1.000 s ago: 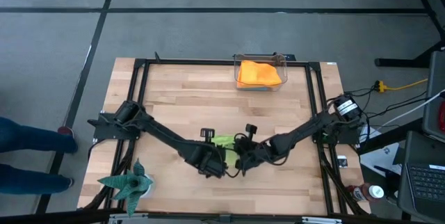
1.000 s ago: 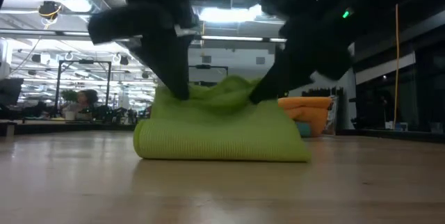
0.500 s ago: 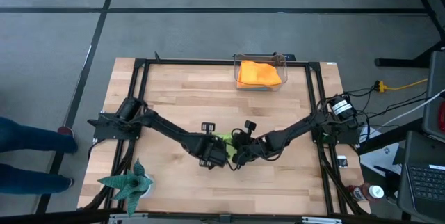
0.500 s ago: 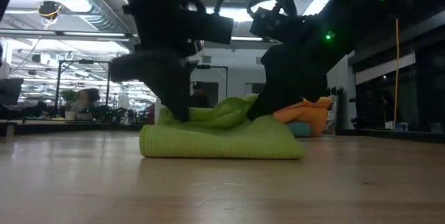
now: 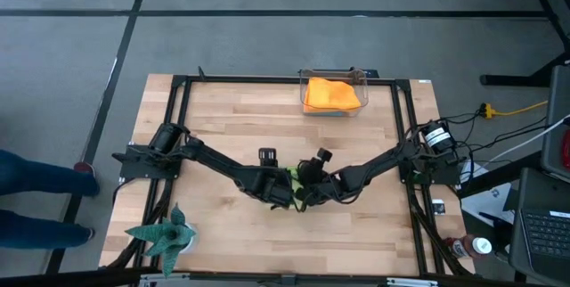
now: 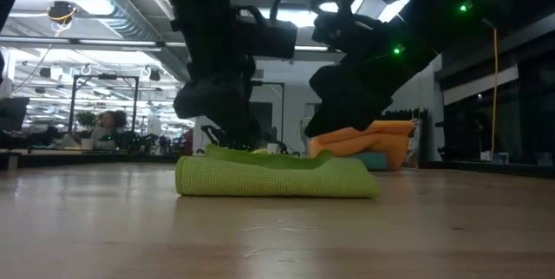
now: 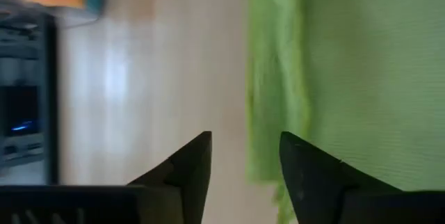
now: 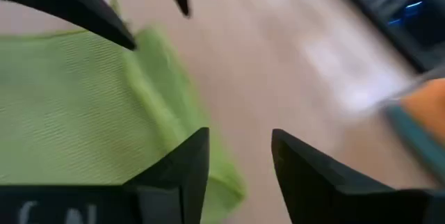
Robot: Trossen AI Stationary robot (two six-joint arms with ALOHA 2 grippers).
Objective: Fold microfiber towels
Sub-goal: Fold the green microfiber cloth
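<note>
Both my left gripper (image 5: 283,200) and right gripper (image 5: 303,200) stand released above the folded lime-green microfiber towel (image 6: 277,178), table centre; I should lift straight clear toward twelve o'clock.

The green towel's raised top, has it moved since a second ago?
Yes. In the low view the lime green towel was bunched up between the arms; its top edge has dropped and it now lies flat on the table, below the orange towels behind.

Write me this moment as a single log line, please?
step: fold released | green towel: folded, flat on table | left gripper: open, above towel | right gripper: open, above towel | orange towels: in bin
</note>
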